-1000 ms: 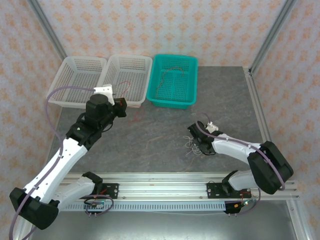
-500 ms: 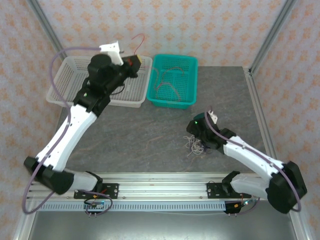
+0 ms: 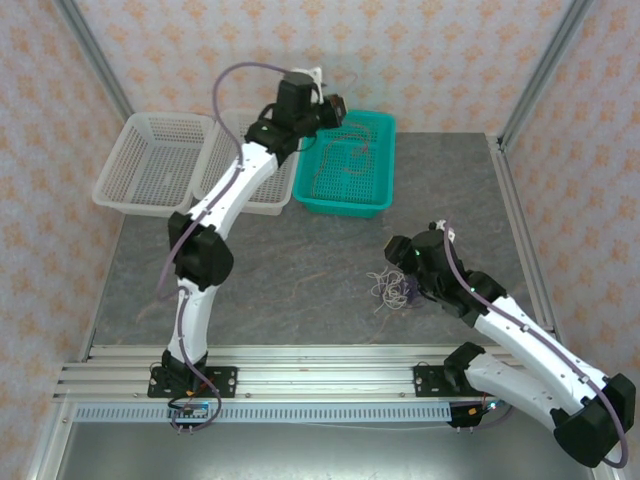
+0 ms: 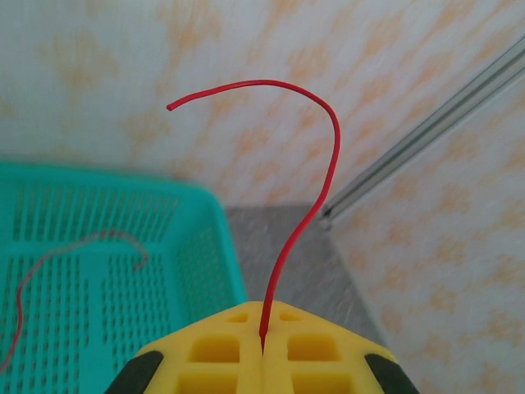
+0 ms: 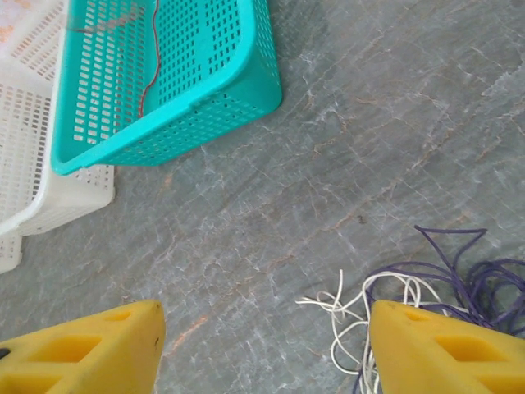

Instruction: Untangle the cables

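Above the teal basket (image 4: 205, 238), the red cable (image 4: 336, 144) stands pinched in the left gripper (image 4: 264, 328), carried across from the white baskets (image 3: 130, 125) and likely ready to drop. The right gripper (image 5: 262, 345) has spread wide over the white-and-purple tangle (image 5: 426, 267) left on the table (image 3: 300, 270).

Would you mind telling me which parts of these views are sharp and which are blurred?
Left wrist: the red cable is crisp, the teal basket and wall behind it soft. Right wrist: the table and white cables are sharp. Top external: even light, no glare.
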Motion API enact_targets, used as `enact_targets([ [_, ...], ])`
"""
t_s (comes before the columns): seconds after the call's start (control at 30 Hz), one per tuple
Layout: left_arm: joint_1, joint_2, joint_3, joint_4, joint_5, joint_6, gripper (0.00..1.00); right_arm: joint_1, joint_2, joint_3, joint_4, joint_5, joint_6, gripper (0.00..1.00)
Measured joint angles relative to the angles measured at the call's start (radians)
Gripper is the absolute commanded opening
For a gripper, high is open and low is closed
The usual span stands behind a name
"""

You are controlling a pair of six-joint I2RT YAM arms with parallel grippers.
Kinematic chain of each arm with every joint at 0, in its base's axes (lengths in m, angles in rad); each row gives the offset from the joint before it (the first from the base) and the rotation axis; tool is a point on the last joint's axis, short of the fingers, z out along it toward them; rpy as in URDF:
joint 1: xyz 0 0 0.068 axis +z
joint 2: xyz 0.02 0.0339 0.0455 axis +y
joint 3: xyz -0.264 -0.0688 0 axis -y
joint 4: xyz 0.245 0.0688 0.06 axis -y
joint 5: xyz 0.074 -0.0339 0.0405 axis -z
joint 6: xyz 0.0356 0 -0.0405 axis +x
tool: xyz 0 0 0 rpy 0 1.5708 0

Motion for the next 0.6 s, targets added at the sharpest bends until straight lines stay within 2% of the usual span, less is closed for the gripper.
enact_targets([
  [0.13, -0.024, 0.085, 0.025, -0.119, -0.039, -0.014, 0.01, 0.000, -0.008, -0.016, -0.009, 0.000, 0.007, 0.67],
  [0.23, -0.025, 0.139, 0.050, -0.158, -0.054, -0.012, 0.22, 0.000, -0.008, -0.016, -0.011, -0.001, 0.008, 0.67],
  [0.33, -0.018, 0.214, 0.134, -0.184, -0.058, -0.015, 0.48, 0.000, -0.008, -0.016, -0.012, -0.001, 0.011, 0.67],
  [0.43, -0.013, 0.279, 0.236, -0.214, -0.072, -0.008, 0.66, 0.000, -0.010, -0.016, -0.018, -0.001, 0.011, 0.67],
  [0.5, -0.010, 0.290, 0.268, -0.229, -0.084, 0.003, 0.74, 0.000, -0.013, -0.016, -0.028, 0.000, 0.015, 0.70],
  [0.6, -0.009, 0.264, 0.281, -0.257, -0.103, 0.037, 0.76, 0.000, -0.021, -0.016, -0.062, 0.026, 0.039, 0.72],
])
